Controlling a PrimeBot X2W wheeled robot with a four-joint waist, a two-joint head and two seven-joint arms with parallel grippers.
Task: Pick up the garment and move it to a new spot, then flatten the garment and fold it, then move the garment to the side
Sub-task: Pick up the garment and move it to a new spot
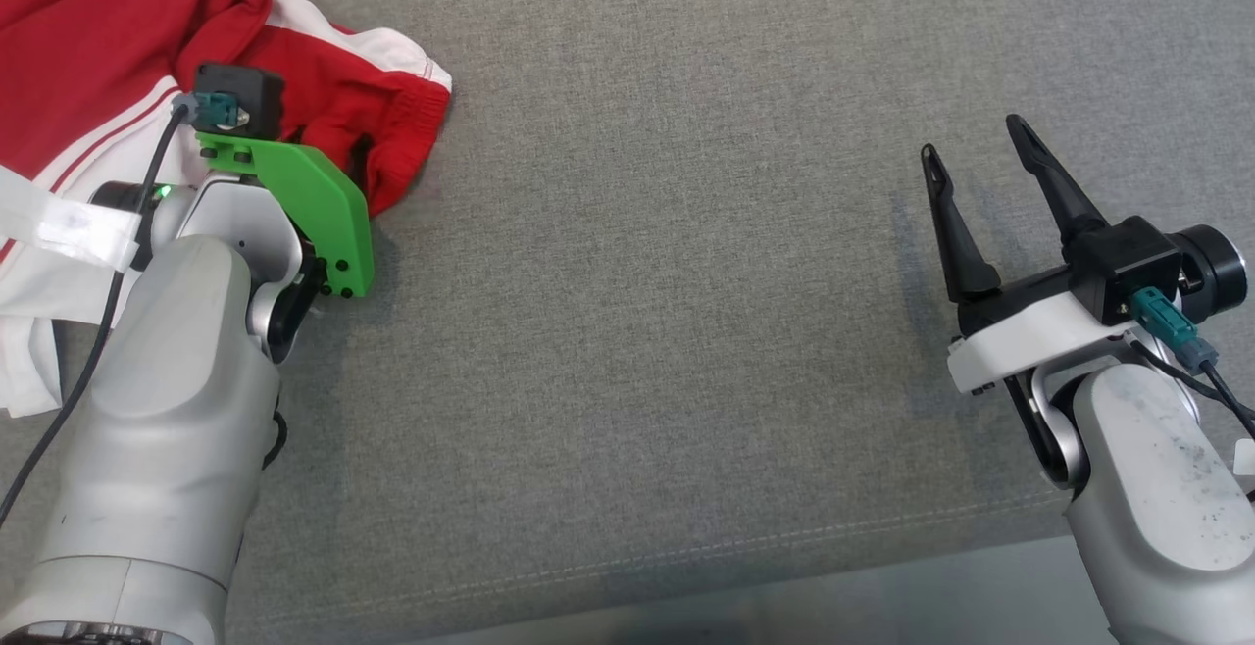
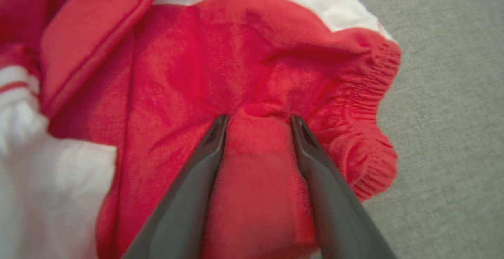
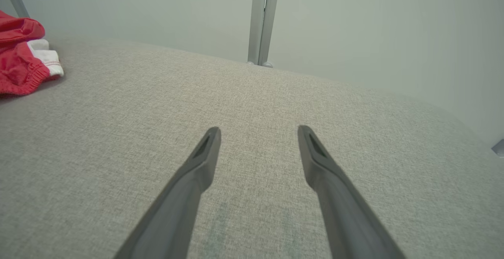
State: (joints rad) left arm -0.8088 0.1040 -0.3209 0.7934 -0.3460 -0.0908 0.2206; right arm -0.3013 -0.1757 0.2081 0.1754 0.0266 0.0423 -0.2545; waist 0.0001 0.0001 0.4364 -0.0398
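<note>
Garment [image 1: 88,47] lies bunched on grey surface [image 1: 686,282]. I see left end effector [image 2: 258,119] spread, tips straddling a red fold; right end effector [image 1: 971,135] released, well apart from garment.

A grey woven upholstered surface [image 1: 686,233] spreads wide under the camera, a stitched seam [image 1: 745,542] running along its near edge; a red-and-white garment [image 1: 88,57] lies crumpled at the far left, red panels bunched over white ones; its gathered red hem [image 1: 412,135] rests on the grey weave at the heap's right edge; a white portion trails toward the near-left side; the weave looks smooth and flat.
</note>
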